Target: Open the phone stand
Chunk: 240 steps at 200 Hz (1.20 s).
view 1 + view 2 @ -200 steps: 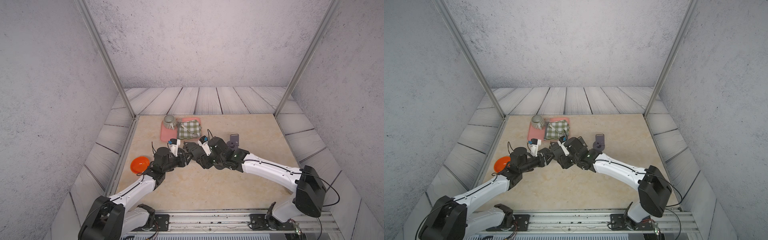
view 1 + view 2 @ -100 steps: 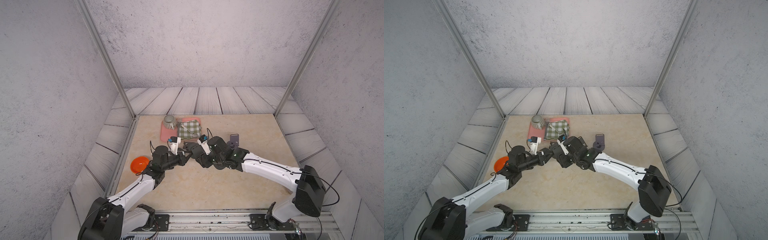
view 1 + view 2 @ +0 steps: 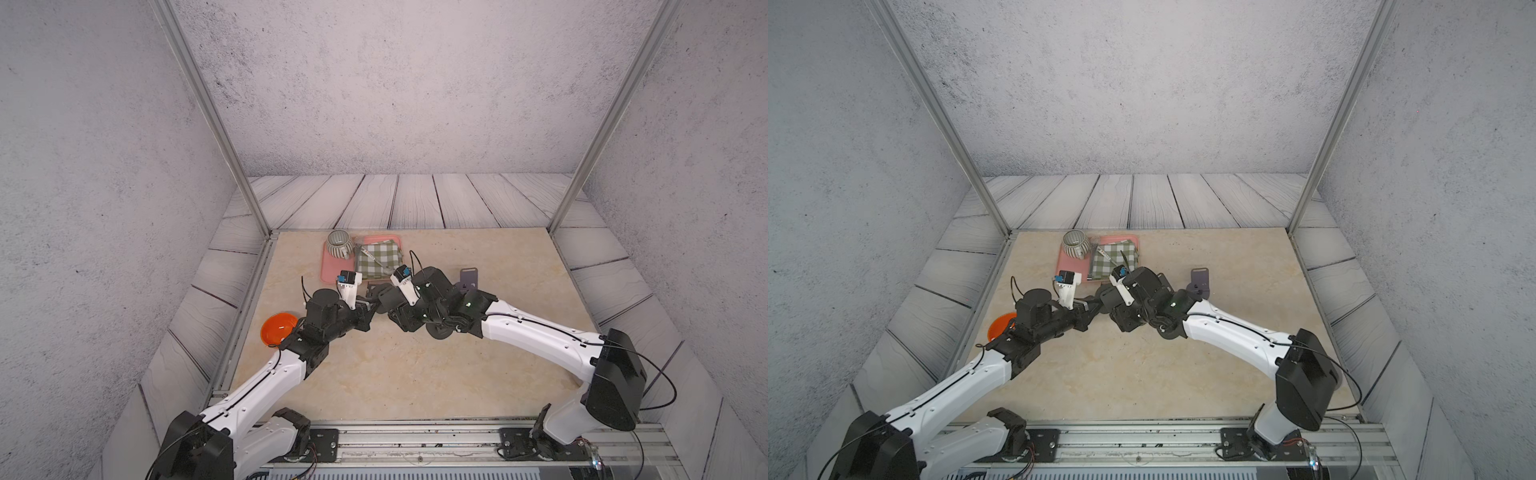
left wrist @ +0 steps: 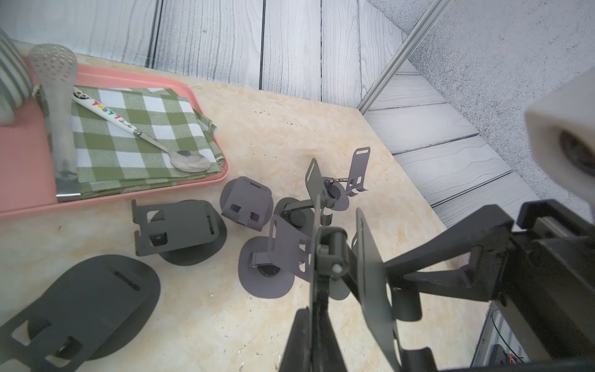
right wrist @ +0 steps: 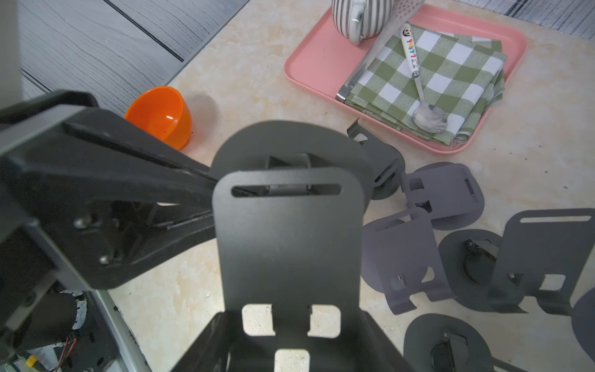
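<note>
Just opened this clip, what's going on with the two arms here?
The left hand is shut on the edge of a dark phone stand's round base, and the right hand grips its slotted back plate. Plate and base stand apart at an angle, so the stand looks partly open. Several other stands lie on the table nearby, beside a pink tray.
</note>
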Tool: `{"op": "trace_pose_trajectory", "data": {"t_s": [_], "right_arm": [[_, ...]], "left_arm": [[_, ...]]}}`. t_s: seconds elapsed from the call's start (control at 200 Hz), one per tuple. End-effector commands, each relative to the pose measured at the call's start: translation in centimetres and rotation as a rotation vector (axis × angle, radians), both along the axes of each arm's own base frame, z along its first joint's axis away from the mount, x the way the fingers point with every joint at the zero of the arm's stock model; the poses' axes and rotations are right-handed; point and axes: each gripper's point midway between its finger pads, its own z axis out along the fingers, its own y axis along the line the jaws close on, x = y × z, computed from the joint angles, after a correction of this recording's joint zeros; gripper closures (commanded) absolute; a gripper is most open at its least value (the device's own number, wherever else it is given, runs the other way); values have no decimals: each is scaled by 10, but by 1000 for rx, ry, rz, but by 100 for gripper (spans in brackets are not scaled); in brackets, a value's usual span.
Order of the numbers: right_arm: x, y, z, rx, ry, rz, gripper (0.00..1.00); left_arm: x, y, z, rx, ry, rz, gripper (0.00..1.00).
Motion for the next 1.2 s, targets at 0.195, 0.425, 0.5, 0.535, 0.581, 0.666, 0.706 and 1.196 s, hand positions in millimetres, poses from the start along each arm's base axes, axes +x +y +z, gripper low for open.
{"op": "trace_pose_trajectory", "data": {"t_s": [0.195,0.425,0.5,0.535,0.581,0.666,0.706,1.196], "right_arm": [[-1,2,37,42,-58,23,45],[-2,-2,58,61,-87,23,45],[-3,-4,66,68,-97,24,45],[-4,-4,68,72,-101,25,44],[-4,-4,69,73,-101,25,44],[-5,-2,64,70,-91,31,44],[-4,-1,60,67,-83,33,44],[-1,13,35,40,-52,87,1]], "left_arm": [[13,51,-59,222,125,227,100],[13,55,-62,249,127,240,100],[13,55,-63,252,131,240,100],[14,55,-64,251,132,239,100],[14,54,-63,248,132,239,100],[14,54,-61,240,129,239,100],[14,53,-59,235,126,237,100],[6,41,-32,162,83,168,100]]}}
